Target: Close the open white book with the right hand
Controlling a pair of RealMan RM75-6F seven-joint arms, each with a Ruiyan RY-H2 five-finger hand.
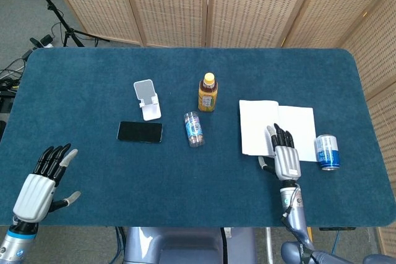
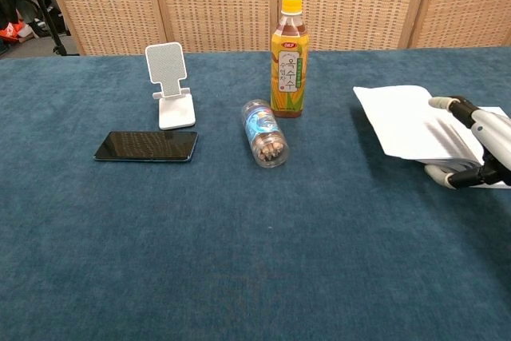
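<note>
The white book [image 1: 296, 123] lies open at the table's right side. Its left half [image 2: 403, 121] is raised off the cloth and tilts toward the right. My right hand [image 1: 284, 157] grips that half at its near edge, with the fingers [image 2: 467, 109] on top of the page and the thumb [image 2: 444, 175] underneath. My left hand [image 1: 40, 183] hovers at the near-left corner of the table with fingers spread and nothing in it.
A blue can [image 1: 326, 151] stands just right of the book. A yellow-capped bottle [image 2: 289, 57] stands left of the book, with a small jar [image 2: 264, 133] lying on its side before it. Further left are a black phone [image 2: 146, 146] and a white phone stand [image 2: 170, 85].
</note>
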